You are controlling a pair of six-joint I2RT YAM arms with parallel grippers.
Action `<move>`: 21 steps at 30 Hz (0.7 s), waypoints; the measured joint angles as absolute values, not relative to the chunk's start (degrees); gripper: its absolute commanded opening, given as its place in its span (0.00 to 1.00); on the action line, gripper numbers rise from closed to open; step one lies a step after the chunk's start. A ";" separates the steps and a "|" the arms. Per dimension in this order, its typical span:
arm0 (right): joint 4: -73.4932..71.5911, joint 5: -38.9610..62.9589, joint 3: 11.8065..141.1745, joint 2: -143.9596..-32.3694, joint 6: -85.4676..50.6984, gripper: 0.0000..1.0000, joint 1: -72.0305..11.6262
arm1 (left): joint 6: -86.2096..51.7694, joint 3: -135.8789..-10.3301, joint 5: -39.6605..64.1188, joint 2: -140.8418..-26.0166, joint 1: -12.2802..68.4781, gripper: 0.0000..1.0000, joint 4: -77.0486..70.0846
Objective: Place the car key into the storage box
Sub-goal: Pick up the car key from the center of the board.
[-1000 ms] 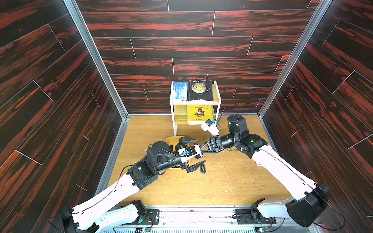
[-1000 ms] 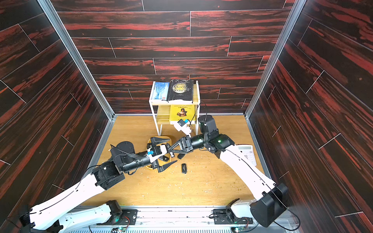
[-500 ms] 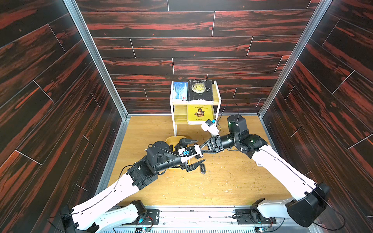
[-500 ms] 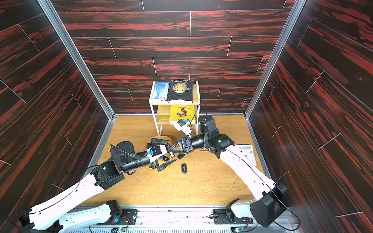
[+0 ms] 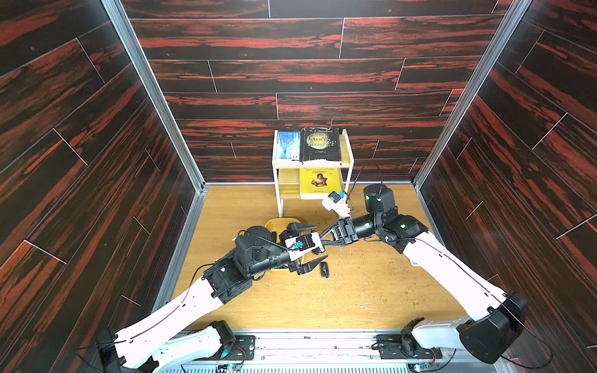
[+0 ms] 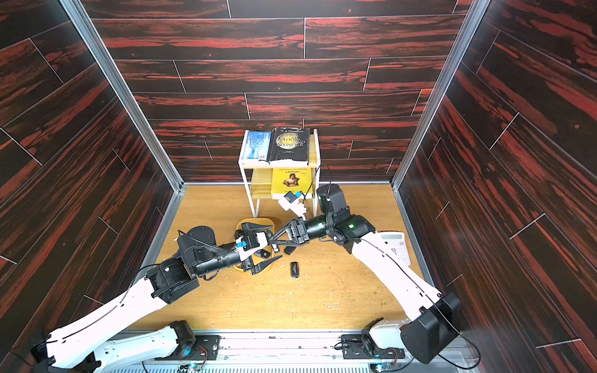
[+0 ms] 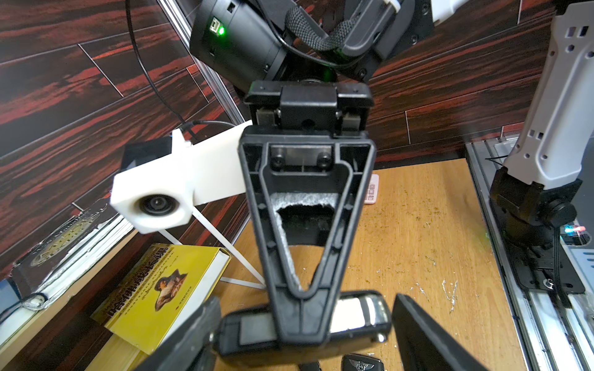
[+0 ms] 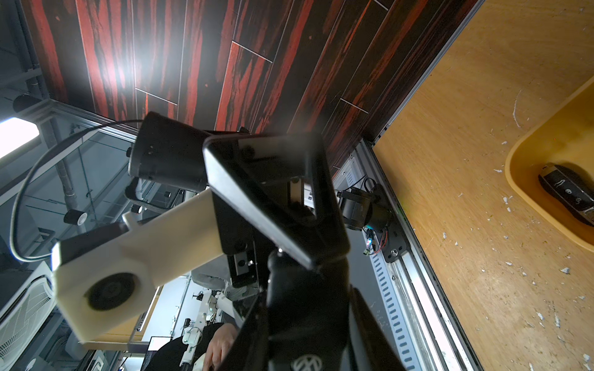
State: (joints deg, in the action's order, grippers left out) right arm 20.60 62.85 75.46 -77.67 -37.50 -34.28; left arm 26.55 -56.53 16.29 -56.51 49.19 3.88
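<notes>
Yellow storage box (image 5: 279,222): one dark fob (image 8: 565,192) inside
Car key (image 7: 247,331): raised beside storage box, pinched crosswise by right gripper (image 7: 302,321)
Left gripper (image 6: 277,242): beside storage box, spread wide, flanking car key's ends

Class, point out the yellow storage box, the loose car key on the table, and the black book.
storage box (image 5: 279,222): a top view, bare far end.
loose car key (image 6: 294,269): a top view, its middle.
black book (image 5: 320,145): a top view, cover's centre.

White arms (image 5: 452,274), black joints (image 5: 255,250)
</notes>
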 measured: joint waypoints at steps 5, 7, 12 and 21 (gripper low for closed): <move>21.15 63.05 75.46 -77.69 -37.32 0.12 -34.37 | 26.37 -56.53 16.29 -56.51 49.17 0.65 3.86; 21.45 63.05 75.46 -77.69 -37.32 0.12 -34.37 | 26.20 -56.53 16.43 -56.51 49.19 0.63 3.95; 21.63 63.05 75.46 -77.69 -37.23 0.12 -34.37 | 26.06 -56.53 16.49 -56.51 49.19 0.61 4.05; 21.74 63.11 75.46 -77.89 -37.28 0.45 -34.39 | 25.91 -56.53 16.45 -56.51 49.19 0.51 4.29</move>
State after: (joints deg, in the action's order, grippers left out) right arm 21.74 63.11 75.46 -77.89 -37.28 -34.39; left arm 25.91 -56.53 16.45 -56.51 49.19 4.29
